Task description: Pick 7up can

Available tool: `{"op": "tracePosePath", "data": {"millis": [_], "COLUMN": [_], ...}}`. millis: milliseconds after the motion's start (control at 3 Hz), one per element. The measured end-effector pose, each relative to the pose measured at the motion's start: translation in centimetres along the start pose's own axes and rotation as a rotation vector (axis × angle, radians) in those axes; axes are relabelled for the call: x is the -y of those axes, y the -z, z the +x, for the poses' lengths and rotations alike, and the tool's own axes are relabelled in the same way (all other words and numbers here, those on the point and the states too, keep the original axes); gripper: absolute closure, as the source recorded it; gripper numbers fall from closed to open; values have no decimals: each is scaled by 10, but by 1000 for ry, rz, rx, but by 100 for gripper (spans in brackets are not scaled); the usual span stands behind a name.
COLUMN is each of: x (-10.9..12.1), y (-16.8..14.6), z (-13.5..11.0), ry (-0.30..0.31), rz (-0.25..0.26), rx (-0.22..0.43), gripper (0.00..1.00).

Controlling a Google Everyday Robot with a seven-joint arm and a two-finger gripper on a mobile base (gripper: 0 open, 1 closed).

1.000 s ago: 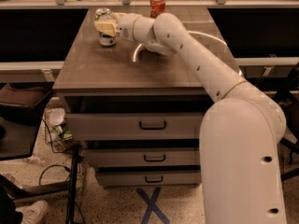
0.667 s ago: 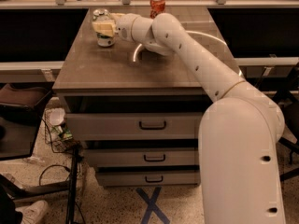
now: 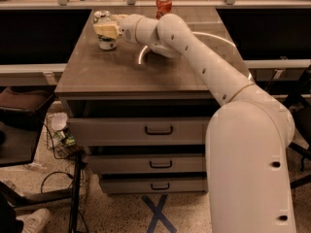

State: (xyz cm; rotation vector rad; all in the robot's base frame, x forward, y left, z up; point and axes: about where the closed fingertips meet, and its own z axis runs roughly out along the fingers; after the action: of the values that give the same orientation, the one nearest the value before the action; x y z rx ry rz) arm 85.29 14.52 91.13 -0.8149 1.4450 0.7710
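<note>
The 7up can [image 3: 106, 42], pale with a silver top, stands at the far left of the wooden tabletop [image 3: 121, 72]. My gripper [image 3: 108, 30] reaches in from the right at the end of the white arm [image 3: 194, 47]. Its yellowish fingers [image 3: 107, 30] wrap the can's middle and hide most of its side. The gripper is closed on the can, and the can's base rests on the tabletop.
A red-orange soda can [image 3: 164, 6] stands at the back edge of the tabletop, behind the arm. The tabletop tops a cabinet with three drawers [image 3: 158, 129]. A wire basket and cables [image 3: 60, 135] lie on the floor at the left. My large white body [image 3: 248, 169] fills the lower right.
The gripper and the can have shifted very slightly to the left. The can still stands on the tabletop.
</note>
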Motion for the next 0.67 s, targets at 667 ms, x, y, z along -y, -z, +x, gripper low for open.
{"op": "tracePosePath", "data": {"millis": [667], "x": [9], "y": [21], "z": [-59], "ry": [64], "rz": [28], "rx": [2], "gripper": [100]}}
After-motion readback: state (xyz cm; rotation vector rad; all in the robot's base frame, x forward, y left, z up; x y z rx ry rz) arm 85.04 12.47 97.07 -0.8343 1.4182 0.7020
